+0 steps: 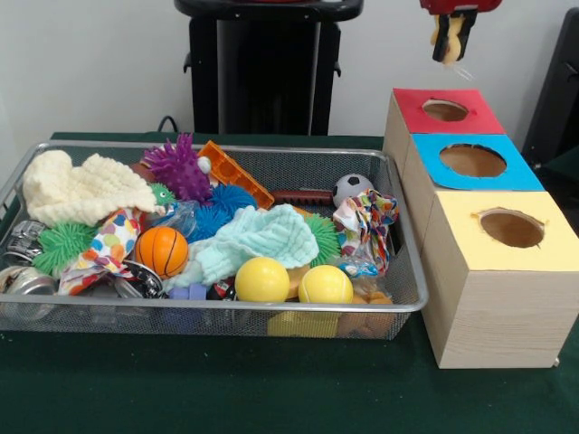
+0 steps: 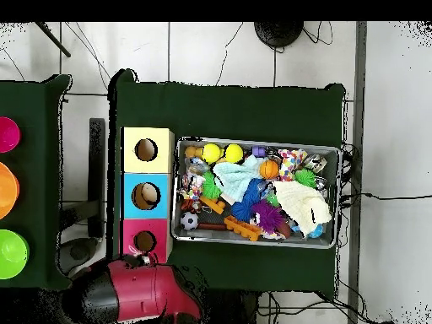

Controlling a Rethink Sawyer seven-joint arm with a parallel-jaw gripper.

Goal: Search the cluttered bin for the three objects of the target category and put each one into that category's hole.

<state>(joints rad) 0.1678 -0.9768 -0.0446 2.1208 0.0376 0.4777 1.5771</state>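
The bin [image 1: 226, 147] of silver wire mesh sits on the green table, also in the overhead view [image 2: 253, 142]. It holds two yellow balls [image 1: 261, 279] [image 1: 325, 286], a small basketball [image 1: 162, 250], a soccer ball [image 1: 352, 188], a purple spiky toy [image 1: 178, 168], a cream cloth [image 1: 77, 188] and a mint cloth [image 1: 258, 237]. Beside it stand a red-topped box [image 1: 448, 110], a blue-topped box [image 1: 472, 161] and a yellow-topped box [image 1: 511, 228], each with a hole. My gripper [image 1: 450, 36] hangs above the red box, shut on a small yellowish thing. Overhead it shows by the red box [image 2: 145, 257].
The black pedestal [image 1: 267, 63] stands behind the bin. In the overhead view a second green table at the left carries a pink bowl [image 2: 7, 133], an orange bowl [image 2: 7, 190] and a green bowl [image 2: 12, 253]. Cables lie on the floor.
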